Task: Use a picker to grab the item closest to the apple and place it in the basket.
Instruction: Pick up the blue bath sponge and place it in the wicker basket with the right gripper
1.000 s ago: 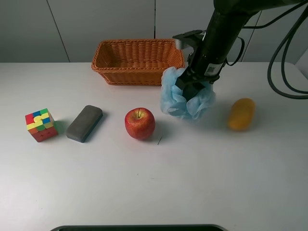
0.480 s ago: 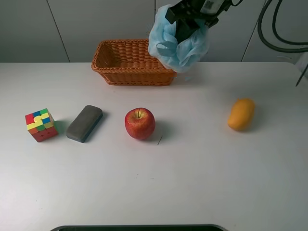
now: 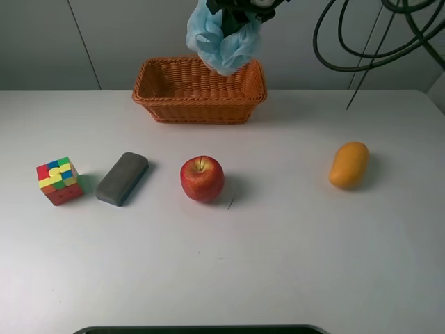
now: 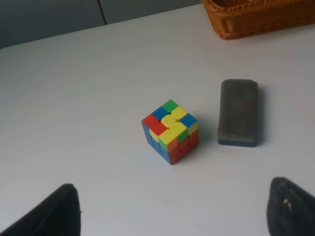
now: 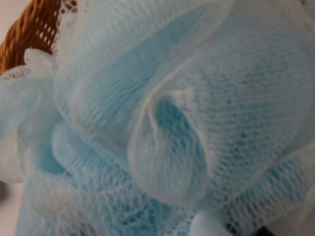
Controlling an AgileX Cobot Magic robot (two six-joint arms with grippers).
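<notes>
While the right pincer (image 3: 240, 10) is clamping the blue mesh sponge (image 3: 224, 38), it is holding it higher and further toward the bench's left edge than half a second ago. The sponge is now hanging in the air above the wicker basket (image 3: 199, 104), not touching it, rather than over the basket's right end. The sponge is bunching into pale, ruffled netting folds and is filling the right wrist view, hiding the pincer's fingers. The basket is sitting at the far edge of the bench (image 3: 278, 264). The apple (image 3: 202, 179) is resting near the middle, with nothing beside it on its right until the mango (image 3: 348, 165) toward the right edge. A grey block (image 3: 122, 178) and a colour cube (image 3: 58, 180) are lying toward the left edge. The left pincer (image 4: 177, 216) is hovering there, fingers wide apart, gripping nothing. Black cables (image 3: 361, 42) are looping above the far right corner.
</notes>
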